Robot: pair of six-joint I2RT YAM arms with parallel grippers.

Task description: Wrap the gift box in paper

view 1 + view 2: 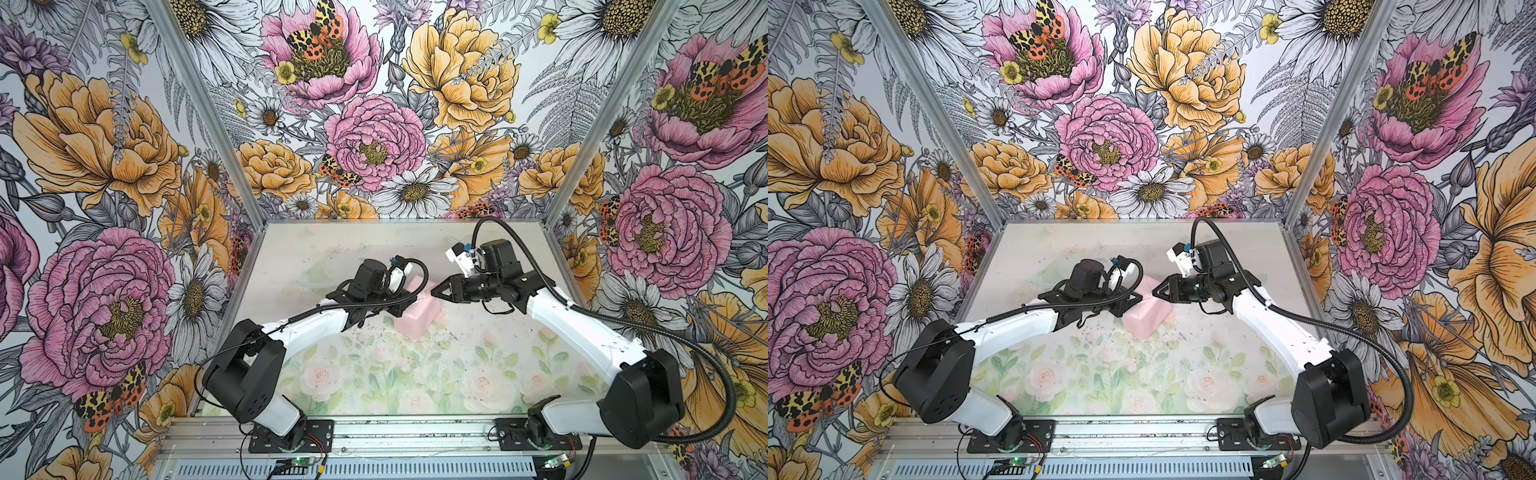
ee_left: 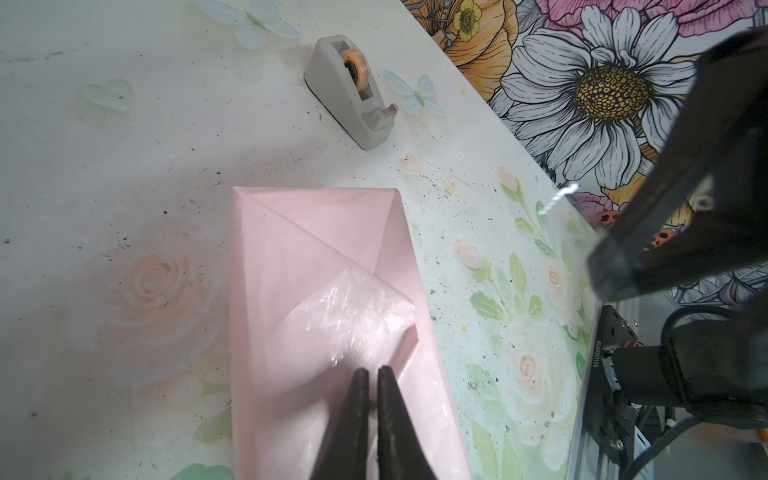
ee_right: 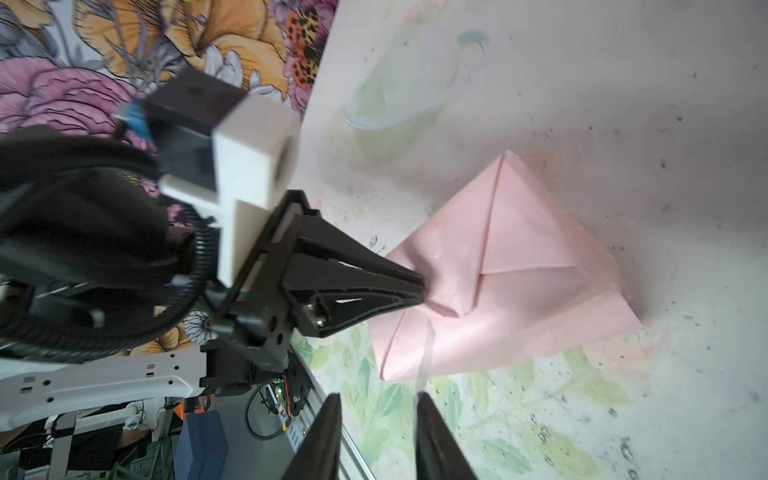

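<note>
The paper [image 1: 419, 318] [image 1: 1148, 318] is folded pale pink side out into a parcel in mid table, and it hides the gift box. Its triangular end flaps [image 2: 316, 249] [image 3: 519, 232] lie folded, with clear tape [image 2: 353, 316] over one flap tip. My left gripper [image 2: 372, 370] [image 3: 420, 289] is shut, its tips pressed against the parcel's end. My right gripper [image 3: 378, 397] [image 1: 433, 291] [image 1: 1155, 291] is open just off the parcel's near corner, with nothing between its fingers. A thin clear tape strip [image 3: 426, 357] sticks out from one fingertip into the air.
A grey tape dispenser [image 2: 353, 91] with an orange roll stands on the table [image 1: 374, 374] beyond the parcel, towards the right wall. Flowered walls close in three sides. A metal rail [image 1: 415, 432] with both arm bases runs along the front edge.
</note>
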